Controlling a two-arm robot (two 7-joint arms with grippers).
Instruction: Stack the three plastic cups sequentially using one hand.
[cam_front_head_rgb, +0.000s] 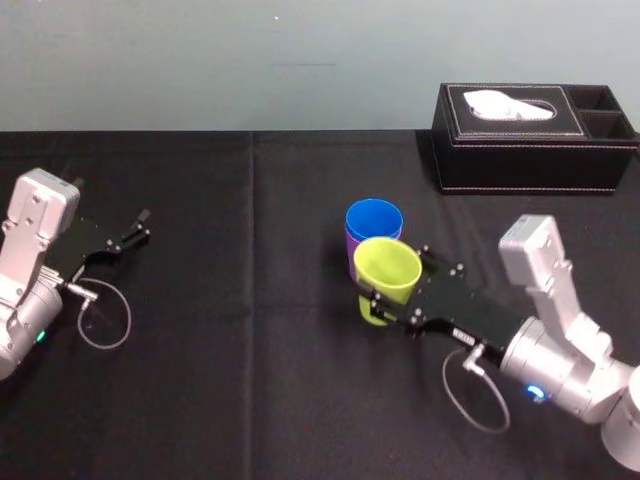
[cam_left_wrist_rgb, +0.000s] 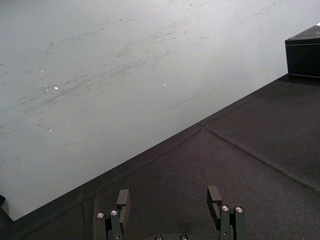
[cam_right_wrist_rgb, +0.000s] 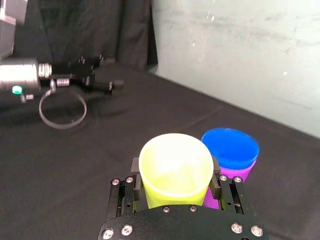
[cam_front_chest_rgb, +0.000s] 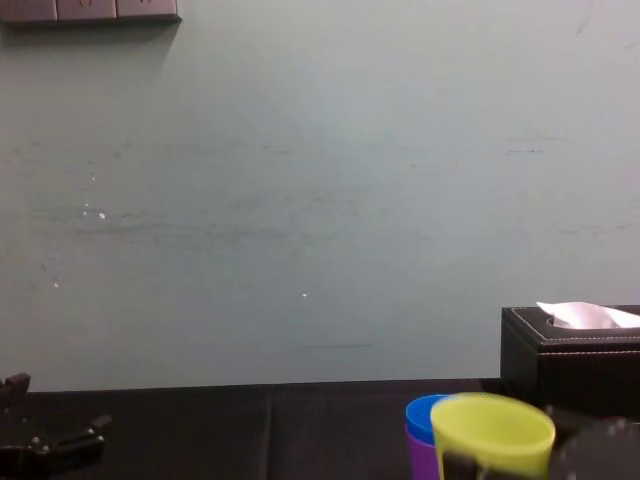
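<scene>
Your right gripper (cam_front_head_rgb: 383, 303) has its jaws clamped on the yellow cup (cam_front_head_rgb: 387, 268), which stands upright, nearer you than the tissue box (cam_front_head_rgb: 525, 135) and to its left. Just behind that cup, closer to the box, the blue cup (cam_front_head_rgb: 374, 220) sits nested in the purple cup (cam_front_head_rgb: 351, 243). Far to the box's left, your left gripper (cam_front_head_rgb: 140, 228) is parked over the worktop (cam_front_head_rgb: 250, 380), jaws apart.

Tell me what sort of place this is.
Probably a robot lab test bench: a table draped in black cloth against a bare pale wall, a black leather tissue box, a yellow-green tapered plastic cup held by the right gripper, and the left gripper parked open at left.
</scene>
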